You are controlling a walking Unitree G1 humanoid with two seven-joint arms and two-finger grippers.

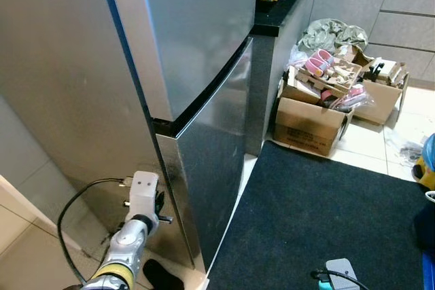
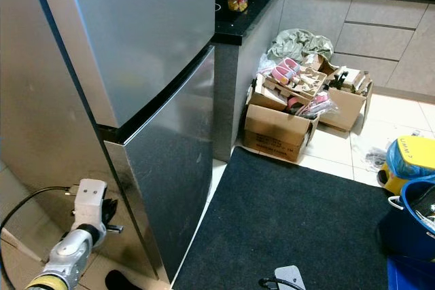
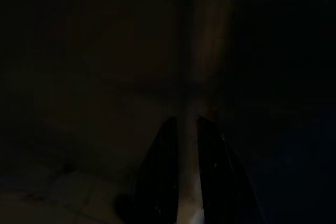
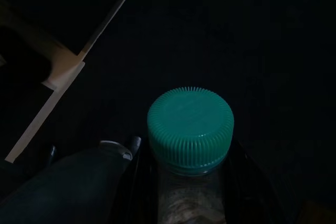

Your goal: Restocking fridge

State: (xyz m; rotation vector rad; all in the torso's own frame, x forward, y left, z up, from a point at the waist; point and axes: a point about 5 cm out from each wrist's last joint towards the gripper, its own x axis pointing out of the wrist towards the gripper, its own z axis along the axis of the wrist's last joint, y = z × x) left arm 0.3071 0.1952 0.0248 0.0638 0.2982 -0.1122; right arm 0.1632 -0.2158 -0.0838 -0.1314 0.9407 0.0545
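The steel fridge (image 1: 197,39) stands shut, its upper door above a lower door (image 1: 214,161). My left gripper (image 1: 160,203) is low at the lower door's left edge, right by the fridge's corner. In the dark left wrist view its two black fingers (image 3: 167,177) lie close together with a thin gap, and I make out nothing held. My right gripper (image 4: 189,187) is shut on a clear bottle with a ribbed green cap (image 4: 190,128), held upright over the dark mat. A grey part of the right arm (image 1: 338,269) pokes in at the bottom edge.
A dark mat (image 1: 326,215) covers the floor before the fridge. Cardboard boxes (image 1: 309,127) stuffed with slippers and clutter stand against the counter (image 1: 285,1). A blue bucket (image 2: 416,219) and a yellow bin (image 2: 411,157) sit at the right. A black cable (image 1: 71,208) loops beside my left arm.
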